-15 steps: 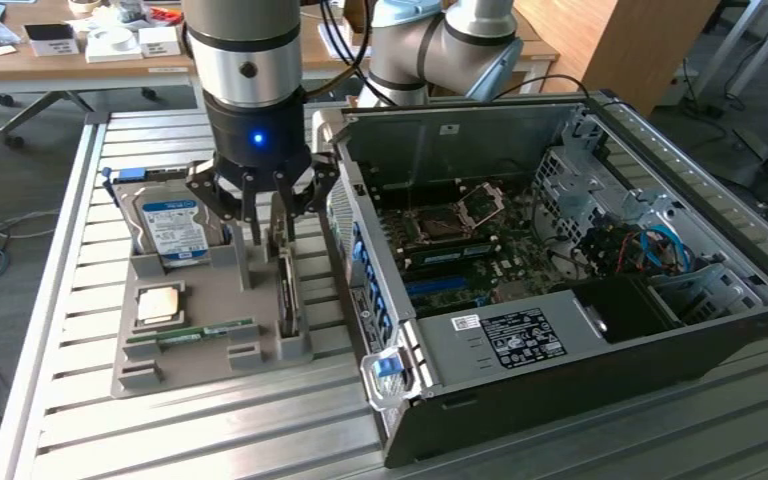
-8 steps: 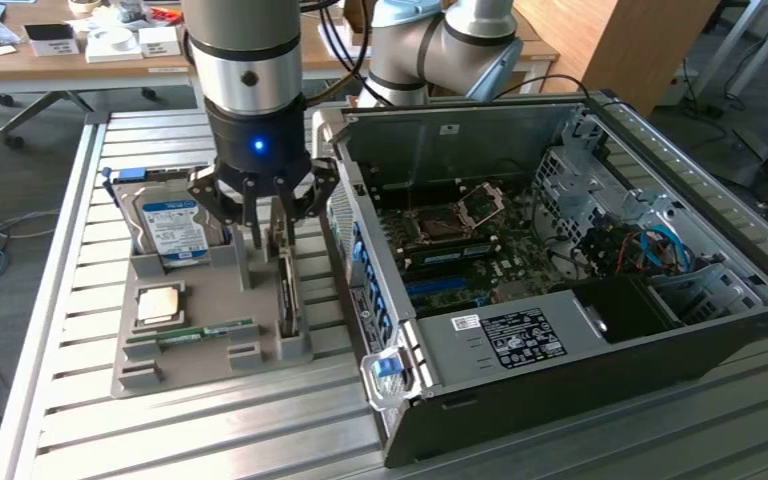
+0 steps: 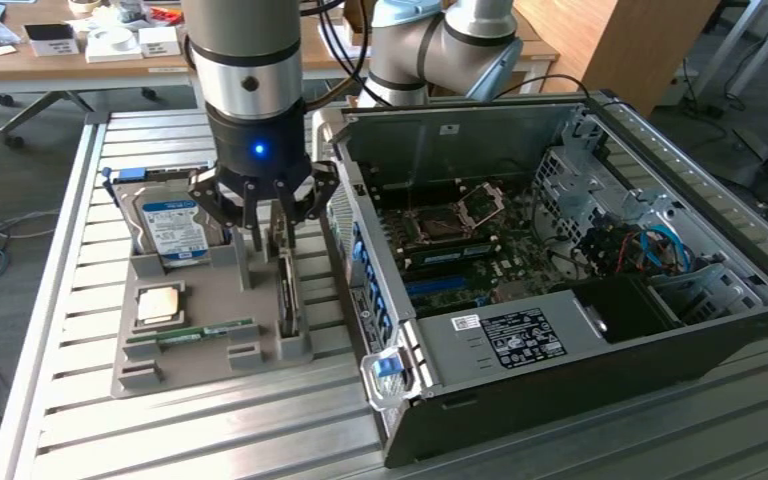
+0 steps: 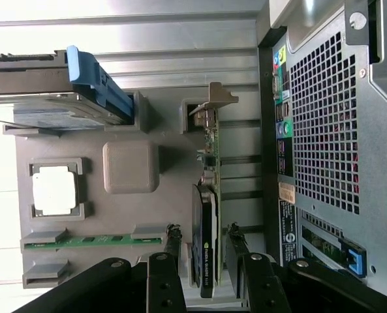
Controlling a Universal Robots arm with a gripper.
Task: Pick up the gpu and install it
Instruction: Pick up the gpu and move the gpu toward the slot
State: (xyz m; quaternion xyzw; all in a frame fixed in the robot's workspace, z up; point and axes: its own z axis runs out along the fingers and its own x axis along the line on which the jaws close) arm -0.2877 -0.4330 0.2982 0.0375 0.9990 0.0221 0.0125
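The case (image 3: pixel 651 330) is lying open just beside the fingers (image 4: pixel 173 251). The tray (image 4: pixel 131 166) is sitting beneath them. The drive (image 3: pixel 171 225) is standing off to one side of them. The gpu (image 4: pixel 205 208) is standing on edge in its tray slot, directly between them. The gripper (image 4: pixel 203 233) is hanging spread open, straddling the gpu, a gap showing on each side.

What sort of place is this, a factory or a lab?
Probably a robotics lab or workshop: a robot arm works over a metal bench holding an open computer case and a tray of parts, with office desks behind.
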